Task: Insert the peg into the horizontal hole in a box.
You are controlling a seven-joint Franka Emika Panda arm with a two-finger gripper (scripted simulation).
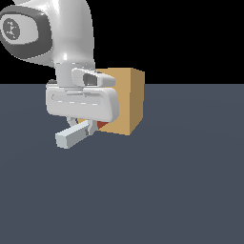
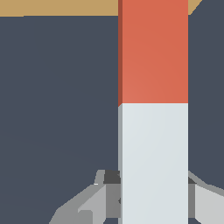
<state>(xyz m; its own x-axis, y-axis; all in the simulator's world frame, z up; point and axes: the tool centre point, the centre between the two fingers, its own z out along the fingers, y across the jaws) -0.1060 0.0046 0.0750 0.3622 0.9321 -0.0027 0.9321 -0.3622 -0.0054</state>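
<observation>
The peg (image 1: 71, 135) is a pale grey-white bar with a red-orange end (image 1: 102, 125), held level above the floor. My gripper (image 1: 83, 127) is shut on the peg's white half. The red-orange end points at the tan box (image 1: 127, 100) and lies close to its face, partly hidden behind my gripper body. In the wrist view the peg (image 2: 153, 131) runs lengthwise from between my fingers (image 2: 111, 197) toward the box (image 2: 57, 8), its red end reaching the box's edge in the picture. The hole is hidden from both views.
The box stands on a flat dark blue-grey floor (image 1: 167, 190). The arm's white and grey links (image 1: 52, 28) rise above the gripper at the exterior view's left.
</observation>
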